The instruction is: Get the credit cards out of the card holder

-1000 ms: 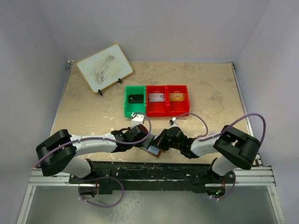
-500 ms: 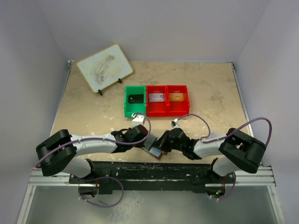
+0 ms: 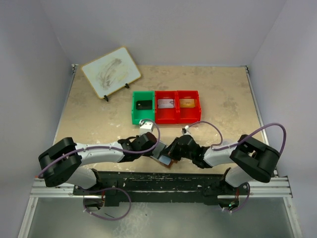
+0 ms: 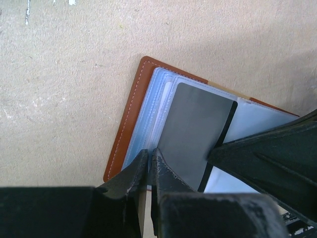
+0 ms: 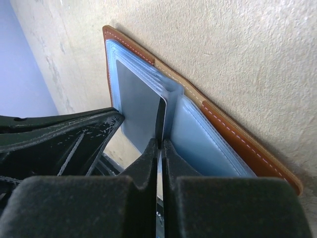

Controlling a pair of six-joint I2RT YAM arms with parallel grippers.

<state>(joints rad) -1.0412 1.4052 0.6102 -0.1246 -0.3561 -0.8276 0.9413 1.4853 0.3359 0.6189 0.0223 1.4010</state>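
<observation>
The brown leather card holder (image 3: 164,159) lies open at the table's near edge, between both grippers. In the left wrist view its brown cover (image 4: 130,115) frames pale blue-grey sleeves, with a dark grey credit card (image 4: 195,131) among them. My left gripper (image 4: 150,152) is shut on the near edge of the sleeves; it also shows in the top view (image 3: 156,148). My right gripper (image 5: 161,143) is shut on the edge of the dark grey card (image 5: 141,111), which lies in a sleeve; it also shows in the top view (image 3: 171,150).
A green bin (image 3: 134,110) and two red bins (image 3: 177,116) stand in a row mid-table, each with a card in it. A tilted white board (image 3: 111,72) on a stand is at the back left. The table's front edge lies just below the card holder.
The right arm's elbow has shifted slightly to the right. Both grippers and the card holder stay in about the same place.
</observation>
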